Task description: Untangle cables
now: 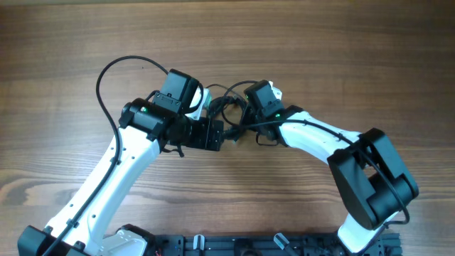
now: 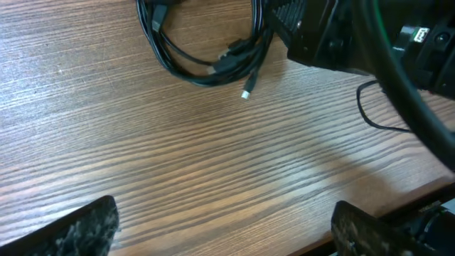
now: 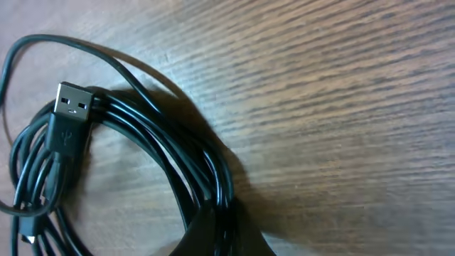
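Two grippers, the left gripper (image 1: 215,134) and the right gripper (image 1: 243,121), are seen overhead beside a tangled black cable bundle (image 1: 229,105). From the left wrist, its fingers (image 2: 82,227) are shown spread wide, empty. From the right wrist, the bundle is shown close; that gripper's opening cannot be told.

The overhead view looks straight down on the bench (image 1: 64,43) from far above, while both wrist views skim it obliquely at close range, each sharing the black cable coil (image 2: 206,50).
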`<state>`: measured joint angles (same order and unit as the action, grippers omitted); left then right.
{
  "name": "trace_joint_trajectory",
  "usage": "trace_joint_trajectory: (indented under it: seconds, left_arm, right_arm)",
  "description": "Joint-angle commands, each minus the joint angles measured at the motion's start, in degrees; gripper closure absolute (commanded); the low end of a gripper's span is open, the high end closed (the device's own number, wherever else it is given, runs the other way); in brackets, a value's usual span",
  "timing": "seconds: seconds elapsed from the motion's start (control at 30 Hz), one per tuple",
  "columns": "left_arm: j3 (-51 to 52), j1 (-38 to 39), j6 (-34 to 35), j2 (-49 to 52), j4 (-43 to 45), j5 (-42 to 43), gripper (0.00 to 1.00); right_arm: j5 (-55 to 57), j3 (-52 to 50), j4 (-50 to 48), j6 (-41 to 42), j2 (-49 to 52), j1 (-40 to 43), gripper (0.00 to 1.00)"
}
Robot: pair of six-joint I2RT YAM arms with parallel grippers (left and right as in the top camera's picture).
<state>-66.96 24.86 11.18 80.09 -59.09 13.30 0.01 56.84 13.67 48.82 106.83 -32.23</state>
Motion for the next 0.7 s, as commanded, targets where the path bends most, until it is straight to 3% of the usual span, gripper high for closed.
trace_joint_trajectory:
  seconds: [0.0, 0.17, 0.3, 0.53, 0.67]
  left_arm:
    - [0.66, 0.15, -0.44, 0.17, -0.11, -0.48, 0.0]
    - [0.66, 0.17, -0.26, 0.17, -0.28, -0.02, 0.0]
    - [0.66, 0.17, -0.31, 0.17, -0.26, 5.77, 0.0]
    - [0.66, 0.17, -0.31, 0.17, 0.09, 9.22, 0.02]
    - [0.66, 0.17, -0.35, 0.17, -1.16, 9.2, 0.02]
  right_arm:
    - [0.15, -1.66, 5.18, -8.5, -2.71, -0.7, 0.96]
    - [-1.57, 0.17, 9.49, -10.27, -19.96, -0.7, 0.96]
    - [-2.01, 0.17, 10.27, -10.23, -35.65, -0.7, 0.96]
    - [-6.21, 0.15, 10.21, -11.06, -47.19, -0.7, 0.96]
    - [5.9, 0.15, 19.06, -12.61, -47.8, -0.7, 0.96]
